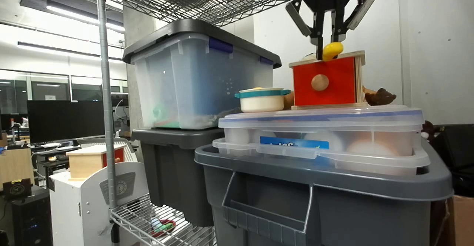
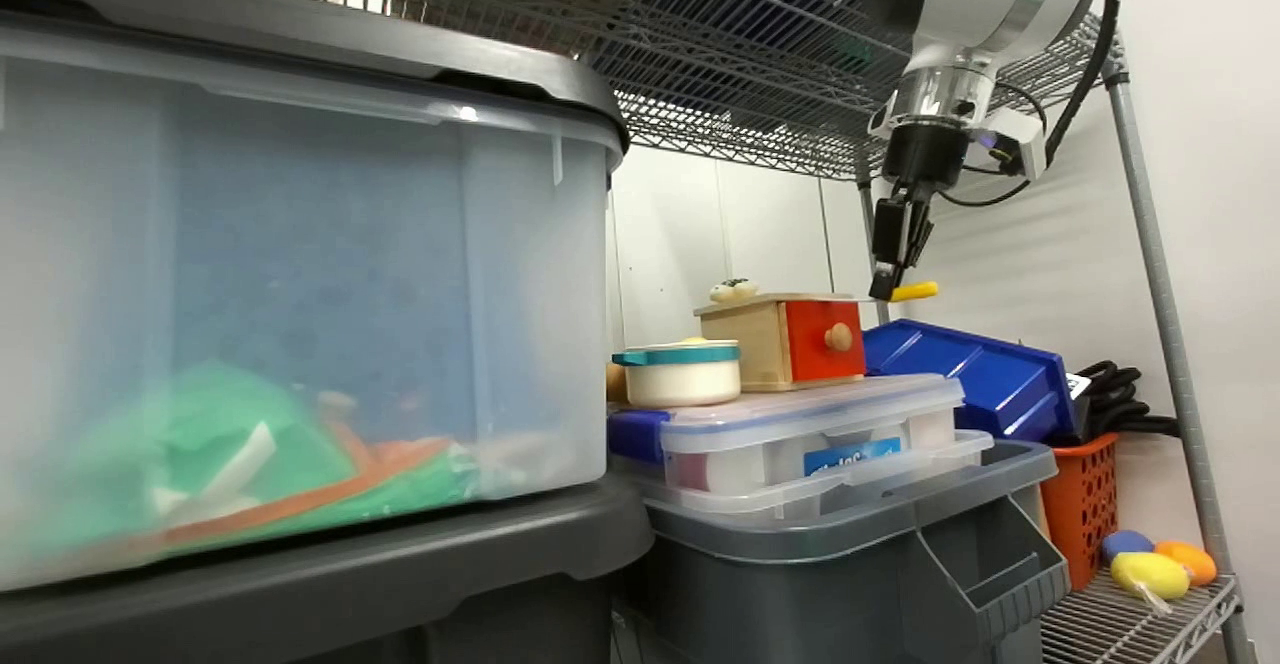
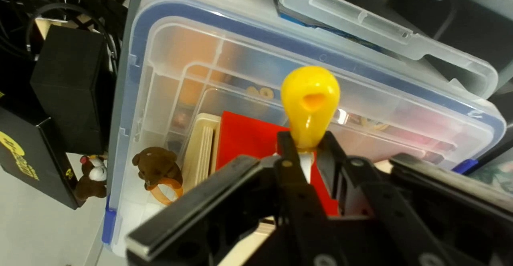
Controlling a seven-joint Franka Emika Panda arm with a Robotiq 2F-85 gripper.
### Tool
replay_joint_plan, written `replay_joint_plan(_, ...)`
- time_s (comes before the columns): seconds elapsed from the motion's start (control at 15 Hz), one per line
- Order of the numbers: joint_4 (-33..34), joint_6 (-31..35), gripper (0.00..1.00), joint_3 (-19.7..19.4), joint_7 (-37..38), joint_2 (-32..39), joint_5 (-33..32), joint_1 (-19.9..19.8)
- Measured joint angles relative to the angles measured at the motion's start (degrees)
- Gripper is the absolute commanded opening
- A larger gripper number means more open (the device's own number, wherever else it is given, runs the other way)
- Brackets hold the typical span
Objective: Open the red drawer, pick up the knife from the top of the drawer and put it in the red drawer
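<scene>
1. Knife (image 3: 308, 113) with rounded yellow handle: clamped between 2 fingers (image 1: 319, 49) of the black gripper (image 1: 327, 49), near the upper front edge of the closed red-fronted wooden drawer (image 1: 335, 86).
2. Teal-rimmed round cream pot (image 2: 685, 382): beside the drawer.
3. Blue-edged clear plastic tub (image 1: 296, 125): under the drawer.

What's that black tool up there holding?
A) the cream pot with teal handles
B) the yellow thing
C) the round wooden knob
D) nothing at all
B: the wrist view shows the yellow knife pinched in the tool, its rounded end sticking out.
</scene>
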Motion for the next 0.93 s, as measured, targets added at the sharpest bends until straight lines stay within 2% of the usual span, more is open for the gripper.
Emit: replay_joint_plan(0.93,1.3,0.0,0.05,0.1,0.0,0.4,0.2,0.0)
